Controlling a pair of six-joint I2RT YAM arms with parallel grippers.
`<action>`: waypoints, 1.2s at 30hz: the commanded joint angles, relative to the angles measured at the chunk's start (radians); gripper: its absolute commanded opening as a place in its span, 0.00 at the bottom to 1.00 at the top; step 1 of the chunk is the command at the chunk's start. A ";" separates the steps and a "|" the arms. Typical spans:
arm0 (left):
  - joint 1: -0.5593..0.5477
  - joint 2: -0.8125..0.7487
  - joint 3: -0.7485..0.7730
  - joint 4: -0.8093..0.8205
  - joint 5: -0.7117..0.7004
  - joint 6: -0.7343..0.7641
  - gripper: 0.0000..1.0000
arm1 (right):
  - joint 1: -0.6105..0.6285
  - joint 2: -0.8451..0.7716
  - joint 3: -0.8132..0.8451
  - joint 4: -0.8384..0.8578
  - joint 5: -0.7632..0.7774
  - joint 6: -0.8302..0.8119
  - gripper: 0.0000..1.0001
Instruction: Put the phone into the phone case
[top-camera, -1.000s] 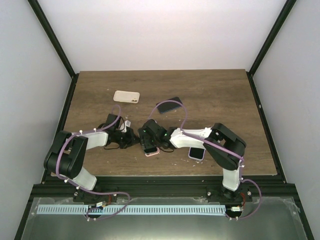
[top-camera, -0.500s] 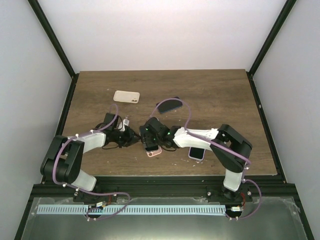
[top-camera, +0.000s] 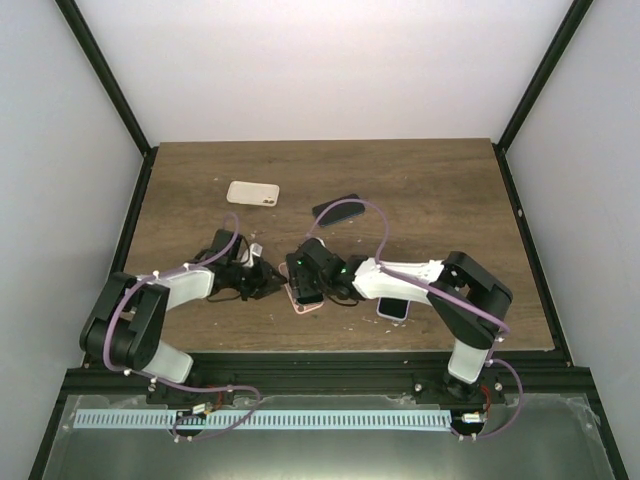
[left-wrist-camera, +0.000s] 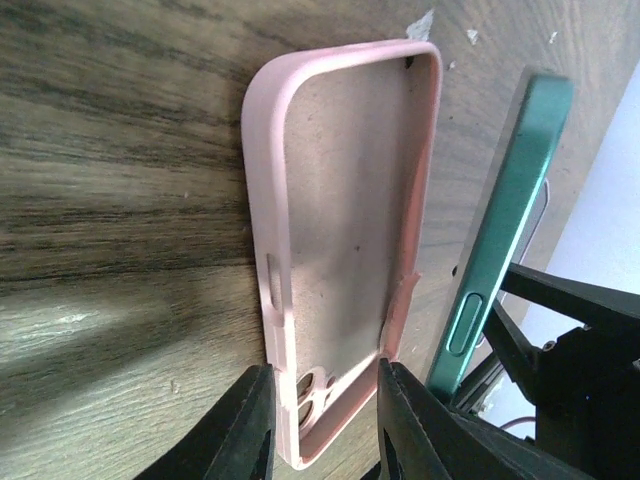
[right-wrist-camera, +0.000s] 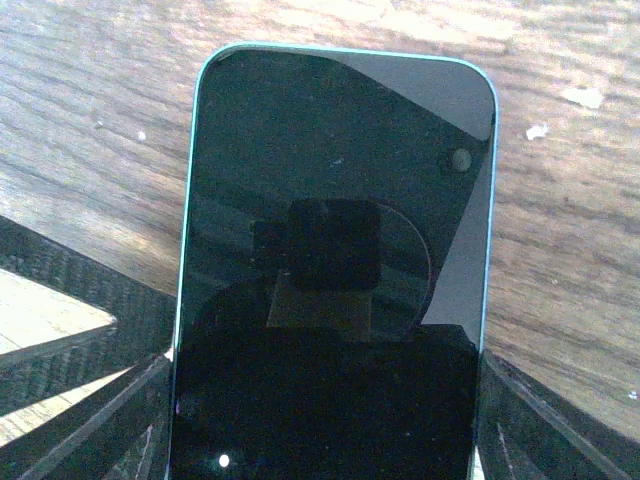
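Nearest the arms, close to the front edge of the table (top-camera: 450, 200), lies a spare phone (top-camera: 392, 307) with a light rim, partly under the right arm.

Just left of it, the two grippers meet. The left gripper (left-wrist-camera: 320, 425) has its jaws partly open by the pink case (left-wrist-camera: 340, 230), at the end with the camera hole. They are not pinching it. The case lies flat on the wood with its open side up, and nothing is in it.

The right gripper (right-wrist-camera: 320, 430) holds the phone (right-wrist-camera: 335, 240). Its jaws squeeze the phone's two long edges, and the dark screen faces the wrist camera. From the left wrist, the green phone stands on its edge, right beside one long side of the case. I cannot tell if it touches the case wall.

So the step in hand is getting the phone lined up over the case. Only the phone is held, and it is not in yet.

Next, the phone needs to tip down flat, so its back meets the open case. Then it needs a push so the rim snaps over it. The left gripper should hold the case steady.

Farther back lie a dark thing (top-camera: 337, 211), phone or case, I cannot tell, and last a cream case (top-camera: 252, 192).
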 joint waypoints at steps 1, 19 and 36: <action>-0.012 0.036 -0.016 0.028 0.019 -0.034 0.31 | -0.010 -0.029 -0.024 0.058 0.008 0.028 0.43; -0.050 0.147 0.032 0.008 -0.013 -0.052 0.31 | -0.019 -0.021 -0.055 0.106 -0.007 0.038 0.42; -0.051 0.098 0.038 -0.020 -0.004 0.007 0.00 | -0.018 -0.011 -0.063 0.108 -0.008 0.054 0.42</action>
